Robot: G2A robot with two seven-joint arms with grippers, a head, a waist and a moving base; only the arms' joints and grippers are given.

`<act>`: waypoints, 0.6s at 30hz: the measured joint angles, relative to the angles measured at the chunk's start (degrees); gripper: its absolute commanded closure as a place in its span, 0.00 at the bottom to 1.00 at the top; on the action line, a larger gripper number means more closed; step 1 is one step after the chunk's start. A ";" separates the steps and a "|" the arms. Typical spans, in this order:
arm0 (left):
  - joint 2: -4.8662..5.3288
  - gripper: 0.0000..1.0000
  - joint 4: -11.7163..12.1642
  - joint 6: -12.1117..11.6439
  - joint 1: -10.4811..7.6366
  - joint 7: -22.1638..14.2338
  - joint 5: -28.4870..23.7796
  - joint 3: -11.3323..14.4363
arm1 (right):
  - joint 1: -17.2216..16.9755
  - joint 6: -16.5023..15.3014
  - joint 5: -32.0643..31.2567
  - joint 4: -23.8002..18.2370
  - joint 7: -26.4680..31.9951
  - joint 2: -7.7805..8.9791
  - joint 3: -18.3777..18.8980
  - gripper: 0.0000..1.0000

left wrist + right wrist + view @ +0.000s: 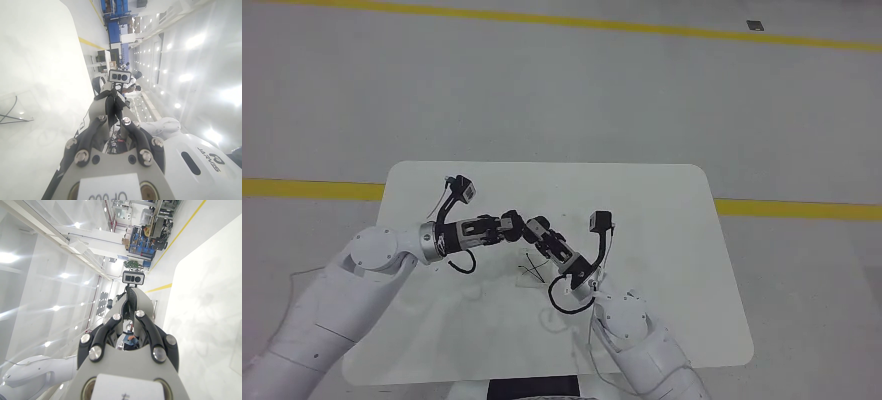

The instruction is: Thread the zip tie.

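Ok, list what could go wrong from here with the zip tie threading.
1. The left pincer and right pincer sit tip to tip above the table, both shut. A slight misalignment could knock them together.
2. The zip ties look crossed in the clear tray below. A grab might snag or lift two at once.
3. I cannot tell whether either pincer holds a tie, so threading might be attempted with nothing in hand.

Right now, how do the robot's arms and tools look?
The left arm and right arm have white shells, then black wrist sections with looping black cables. The left tool and right tool have grey fingers, black links and silver bolts.
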 measured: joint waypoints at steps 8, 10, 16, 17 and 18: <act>0.07 1.00 0.10 0.12 -0.09 -0.10 -0.03 0.16 | -0.20 0.00 0.14 -0.10 -0.11 0.00 -0.05 0.34; 0.09 1.00 0.12 0.11 -0.11 -0.16 0.00 0.19 | -0.27 0.00 0.34 -0.03 -0.10 0.00 0.01 0.00; 0.16 1.00 0.19 -0.17 -0.16 -0.35 0.20 0.29 | -0.57 0.00 1.26 -0.22 -0.65 0.03 0.60 0.00; 0.17 1.00 0.20 -0.23 -0.15 -0.39 0.28 0.29 | -0.64 0.00 1.41 -0.28 -0.77 0.05 0.79 0.00; 0.20 1.00 0.20 -0.29 -0.13 -0.44 0.37 0.27 | -0.73 0.00 1.57 -0.33 -0.88 0.07 1.00 0.00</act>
